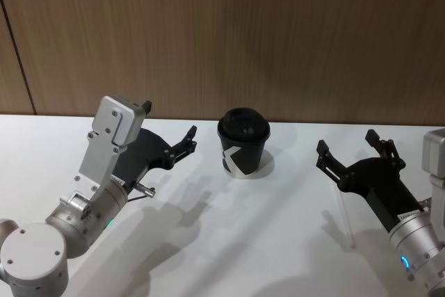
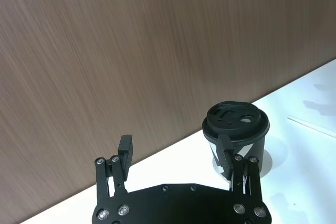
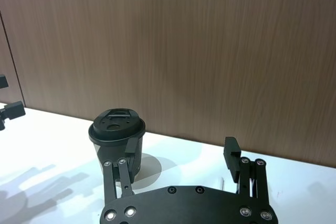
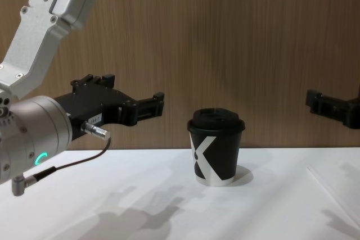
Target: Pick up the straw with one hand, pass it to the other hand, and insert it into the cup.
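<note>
The black cup (image 1: 243, 142) with its domed lid and white X mark stands upright at the back middle of the white table; it is also seen as the cup (image 4: 216, 147). The thin white straw (image 1: 346, 219) lies flat on the table on the right, faint against the surface, below my right gripper (image 1: 347, 142). That gripper hovers open and empty to the right of the cup. On the cup's left my left gripper (image 1: 169, 122) hangs open and empty, pointing toward the cup (image 2: 236, 124). The straw (image 2: 311, 125) shows beyond the cup in the left wrist view.
A wooden wall runs along the table's back edge just behind the cup. A black cable (image 4: 67, 164) loops under the left wrist. Bare white table (image 1: 229, 241) stretches in front of the cup between the two arms.
</note>
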`<action>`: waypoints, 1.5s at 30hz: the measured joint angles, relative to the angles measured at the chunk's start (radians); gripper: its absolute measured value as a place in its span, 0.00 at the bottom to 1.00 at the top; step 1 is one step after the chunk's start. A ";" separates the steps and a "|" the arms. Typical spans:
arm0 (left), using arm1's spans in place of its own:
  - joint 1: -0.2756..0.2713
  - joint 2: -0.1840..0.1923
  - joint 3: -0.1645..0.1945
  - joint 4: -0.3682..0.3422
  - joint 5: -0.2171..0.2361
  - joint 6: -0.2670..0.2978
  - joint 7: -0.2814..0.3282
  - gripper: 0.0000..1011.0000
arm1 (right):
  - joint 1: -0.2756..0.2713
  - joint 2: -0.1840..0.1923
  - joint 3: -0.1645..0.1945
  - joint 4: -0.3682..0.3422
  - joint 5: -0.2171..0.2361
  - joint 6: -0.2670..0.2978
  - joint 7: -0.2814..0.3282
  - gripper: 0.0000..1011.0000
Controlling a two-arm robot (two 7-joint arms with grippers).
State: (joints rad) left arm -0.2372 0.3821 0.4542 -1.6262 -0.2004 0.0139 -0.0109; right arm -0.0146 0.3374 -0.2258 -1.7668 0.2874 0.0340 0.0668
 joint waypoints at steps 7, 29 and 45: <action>0.000 0.000 0.000 0.000 0.000 0.000 0.000 0.99 | 0.003 0.005 0.002 0.002 0.000 0.008 0.007 0.99; 0.000 0.000 0.000 0.000 0.000 0.000 0.000 0.99 | -0.011 0.092 0.013 -0.030 -0.026 0.145 0.077 0.99; 0.000 0.000 0.000 0.000 0.000 0.000 0.000 0.99 | -0.024 0.092 0.039 -0.080 0.028 0.350 0.097 0.99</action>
State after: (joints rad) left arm -0.2372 0.3821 0.4542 -1.6262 -0.2004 0.0139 -0.0109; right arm -0.0390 0.4298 -0.1871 -1.8472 0.3155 0.3838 0.1640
